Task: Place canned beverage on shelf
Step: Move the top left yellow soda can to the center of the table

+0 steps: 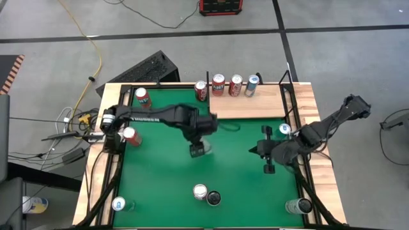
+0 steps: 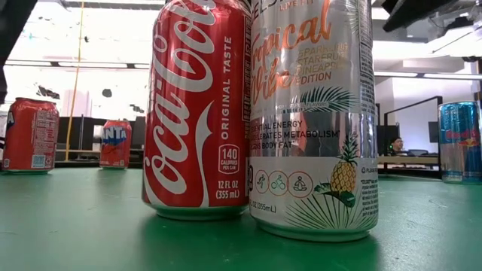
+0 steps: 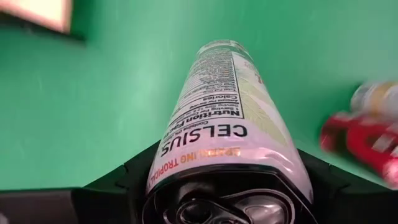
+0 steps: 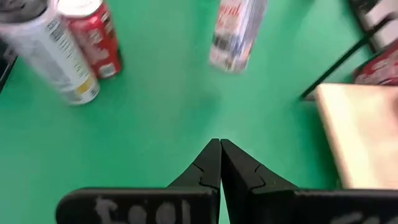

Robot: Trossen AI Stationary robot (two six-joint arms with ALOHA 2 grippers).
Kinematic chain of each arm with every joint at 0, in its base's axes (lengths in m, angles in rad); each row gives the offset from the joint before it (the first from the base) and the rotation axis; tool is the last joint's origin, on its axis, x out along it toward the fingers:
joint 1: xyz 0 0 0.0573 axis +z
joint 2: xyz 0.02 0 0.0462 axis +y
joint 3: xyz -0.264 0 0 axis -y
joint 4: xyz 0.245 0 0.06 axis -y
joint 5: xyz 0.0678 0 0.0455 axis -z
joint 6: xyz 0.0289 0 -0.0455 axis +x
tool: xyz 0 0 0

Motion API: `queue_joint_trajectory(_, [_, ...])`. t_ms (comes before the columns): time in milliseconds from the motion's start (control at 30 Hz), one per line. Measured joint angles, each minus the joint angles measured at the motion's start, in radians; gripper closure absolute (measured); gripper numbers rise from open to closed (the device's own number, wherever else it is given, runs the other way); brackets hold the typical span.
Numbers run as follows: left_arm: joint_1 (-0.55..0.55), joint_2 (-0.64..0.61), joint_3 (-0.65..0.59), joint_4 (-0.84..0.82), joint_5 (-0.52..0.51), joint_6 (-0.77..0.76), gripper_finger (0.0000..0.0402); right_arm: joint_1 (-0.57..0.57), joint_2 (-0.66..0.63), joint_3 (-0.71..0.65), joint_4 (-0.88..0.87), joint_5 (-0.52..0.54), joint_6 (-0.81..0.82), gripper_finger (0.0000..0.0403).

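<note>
The left claw [image 1: 199, 149] is clamped around a pale Celsius can [image 3: 227, 118], holding it over the middle of the green table [image 1: 236, 172]. The shelf [image 1: 268, 102] lies beyond that claw at the table's far edge, with 3 cans [image 1: 227, 85] along its rim. The right claw [image 4: 219, 163] hangs clenched and empty near the shelf's corner.

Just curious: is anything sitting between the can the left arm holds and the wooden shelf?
No. Seen from above, only bare green table lies between the can and the shelf.
</note>
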Motion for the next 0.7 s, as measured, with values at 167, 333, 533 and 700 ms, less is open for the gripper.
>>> queue_joint_trajectory(167, [0.059, 0.000, 0.006, 0.120, 0.083, 0.046, 0.0166, -0.083, -0.076, 0.000, 0.013, 0.001, -0.066, 0.0372])
queue_joint_trajectory(333, [0.083, 0.039, 0.007, 0.175, 0.105, 0.071, 0.0166, -0.184, -0.121, 0.000, 0.022, -0.001, -0.122, 0.0372])
queue_joint_trajectory(533, [0.081, 0.198, 0.134, 0.149, 0.149, 0.131, 0.0166, -0.301, -0.122, 0.000, 0.036, -0.078, -0.171, 0.0372])
queue_joint_trajectory(700, [0.071, 0.362, 0.413, -0.064, 0.051, 0.191, 0.0166, -0.353, -0.122, 0.000, 0.026, -0.096, -0.186, 0.0372])
